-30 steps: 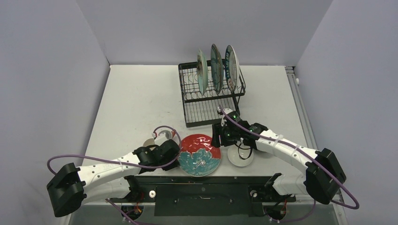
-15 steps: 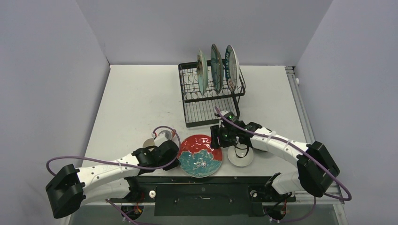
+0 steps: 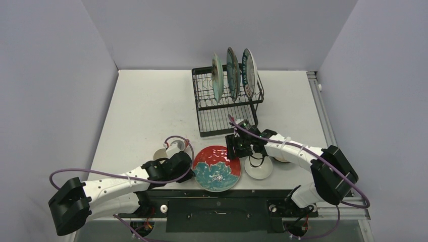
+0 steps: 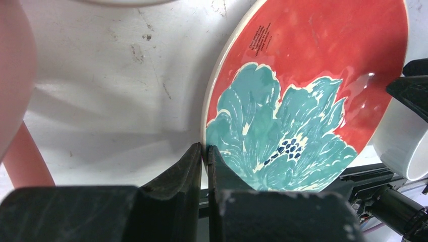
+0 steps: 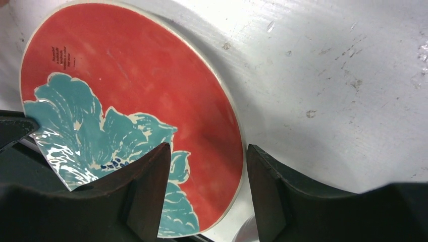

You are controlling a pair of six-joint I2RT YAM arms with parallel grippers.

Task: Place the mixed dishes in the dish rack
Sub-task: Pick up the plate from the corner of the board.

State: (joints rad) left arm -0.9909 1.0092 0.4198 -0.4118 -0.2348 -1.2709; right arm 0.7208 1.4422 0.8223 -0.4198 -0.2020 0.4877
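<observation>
1 red flower plate is engaged: left gripper pinches its rim at 9 o'clock; right gripper, jaws half open and empty, sits at the rim at 2 o'clock.

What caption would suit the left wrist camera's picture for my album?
Two dark fingers pinch the rim of a red plate with a teal flower, a pink mug blurred at left.

Three round plates are stood upright in the black wire dish rack. Out front, a red round plate with a teal flower is seen, white bowl just beside.
</observation>
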